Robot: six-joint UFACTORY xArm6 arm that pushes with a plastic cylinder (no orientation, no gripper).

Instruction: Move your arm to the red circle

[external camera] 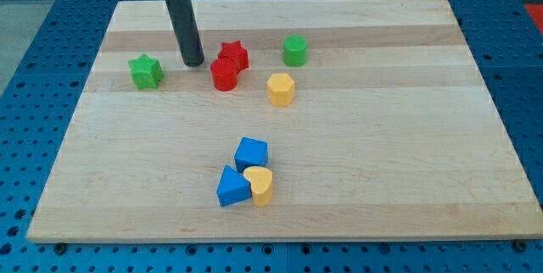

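The red circle [224,75] lies on the wooden board in the upper middle of the view, touching a red star [233,56] just above and to its right. My tip [193,62] rests on the board just left of the red circle and slightly above it, a small gap apart. The dark rod rises from there toward the view's top.
A green star [146,72] lies left of my tip. A green round block [295,50] and a yellow hexagon [280,89] lie right of the red blocks. Lower down, a blue cube [251,153], a blue triangle [232,187] and a yellow heart [260,185] cluster together.
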